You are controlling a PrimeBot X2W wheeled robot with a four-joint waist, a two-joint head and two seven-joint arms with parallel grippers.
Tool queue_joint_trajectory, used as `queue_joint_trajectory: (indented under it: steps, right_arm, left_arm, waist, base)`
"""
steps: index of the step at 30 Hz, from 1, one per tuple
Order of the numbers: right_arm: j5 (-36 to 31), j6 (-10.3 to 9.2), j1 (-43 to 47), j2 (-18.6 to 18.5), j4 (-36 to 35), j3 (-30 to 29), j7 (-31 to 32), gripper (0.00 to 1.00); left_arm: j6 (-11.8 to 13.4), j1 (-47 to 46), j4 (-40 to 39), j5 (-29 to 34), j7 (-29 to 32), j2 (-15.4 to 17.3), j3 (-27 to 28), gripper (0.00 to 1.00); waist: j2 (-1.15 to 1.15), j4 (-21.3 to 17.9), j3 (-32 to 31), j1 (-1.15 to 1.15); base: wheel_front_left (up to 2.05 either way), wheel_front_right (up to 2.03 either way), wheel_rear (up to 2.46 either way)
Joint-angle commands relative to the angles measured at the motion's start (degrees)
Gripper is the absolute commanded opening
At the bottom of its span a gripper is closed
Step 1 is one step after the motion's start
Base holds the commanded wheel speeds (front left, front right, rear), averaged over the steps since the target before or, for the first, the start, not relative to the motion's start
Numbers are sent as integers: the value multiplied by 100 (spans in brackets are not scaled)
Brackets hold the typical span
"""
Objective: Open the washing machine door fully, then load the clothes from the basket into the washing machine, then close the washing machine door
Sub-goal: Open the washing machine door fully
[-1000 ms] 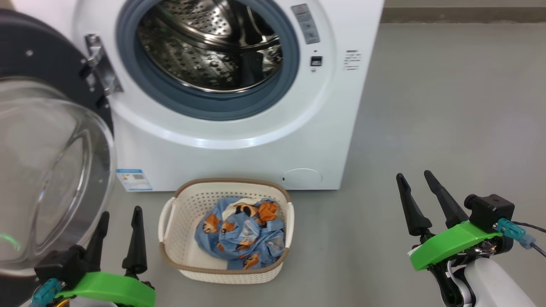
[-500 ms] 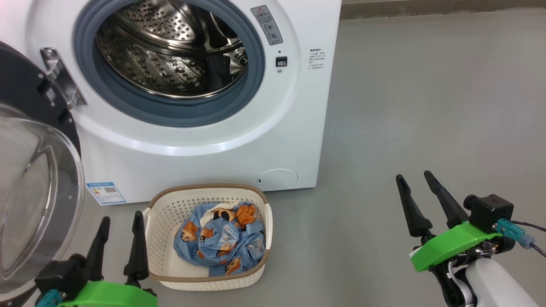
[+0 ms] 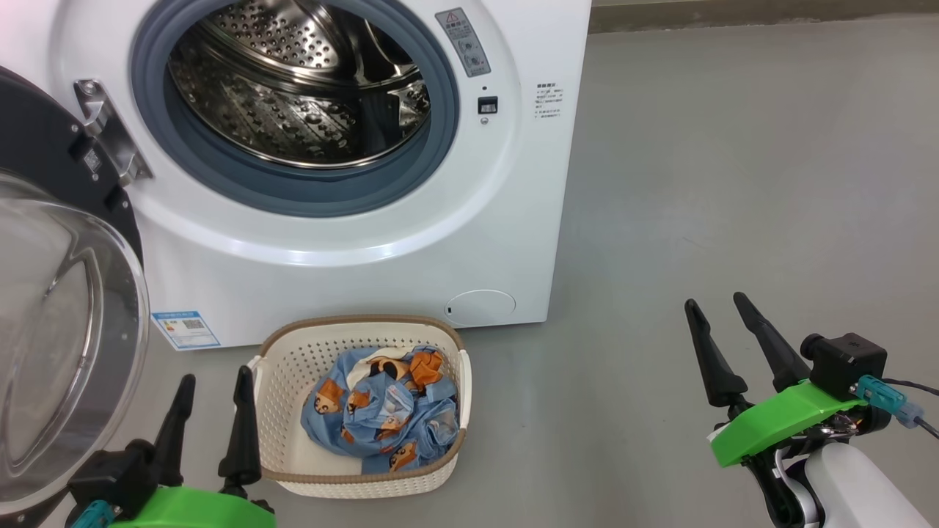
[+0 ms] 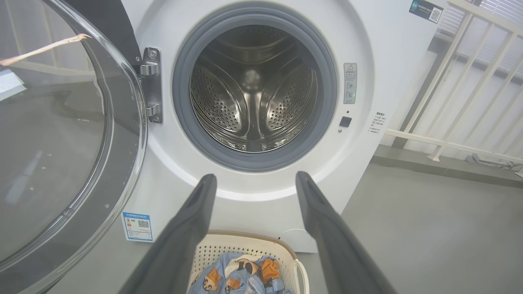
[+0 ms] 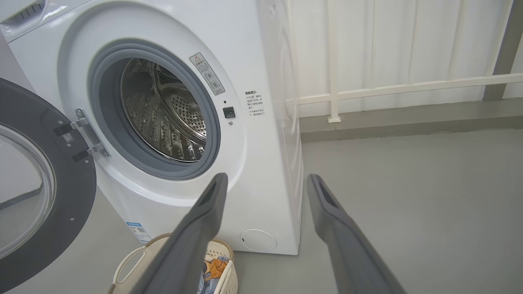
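Observation:
The white washing machine (image 3: 352, 279) (image 4: 384, 73) (image 5: 265, 163) stands ahead, its steel drum bare inside. Its door (image 3: 51, 352) (image 4: 53, 143) (image 5: 45, 212), black-rimmed with a glass bowl, hangs swung out to the left. On the floor in front sits the cream basket (image 3: 282, 381) (image 4: 212, 249) (image 5: 130, 261) holding the light-blue bear-print clothes (image 3: 381, 418) (image 4: 241, 277) (image 5: 212, 269). My left gripper (image 3: 214, 381) (image 4: 253, 181) is open, just left of the basket, beside the door glass. Over bare floor well right of the basket, my right gripper (image 3: 715, 301) (image 5: 265, 179) is open too.
Grey floor (image 3: 733, 183) stretches to the right of the machine. A white railing (image 5: 408, 87) (image 4: 461, 102) runs along the wall behind and to the machine's right. The open door takes up the space at the left.
The head camera turned right early on, shifting the machine and basket leftward in the picture, then barely drifted back. Both grippers stay open and hold their places.

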Motion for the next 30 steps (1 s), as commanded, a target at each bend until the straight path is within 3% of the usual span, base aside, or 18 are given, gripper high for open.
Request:
queue_joint_trajectory:
  steps: [1,30]
  right_arm:
    - [-45,26,-125,-69,-136,54,-69,100]
    - [-16,26,-120,-6,-149,39,-69,100]
  left_arm:
    - [-18,-159,-97,34,-74,114,190,100]
    - [20,-201,-136,53,-98,191,96,100]
  waist:
    - [0,6,-3,0]
    - [0,81,7,0]
  base:
    - [0,0,0]
    - [0,0,0]
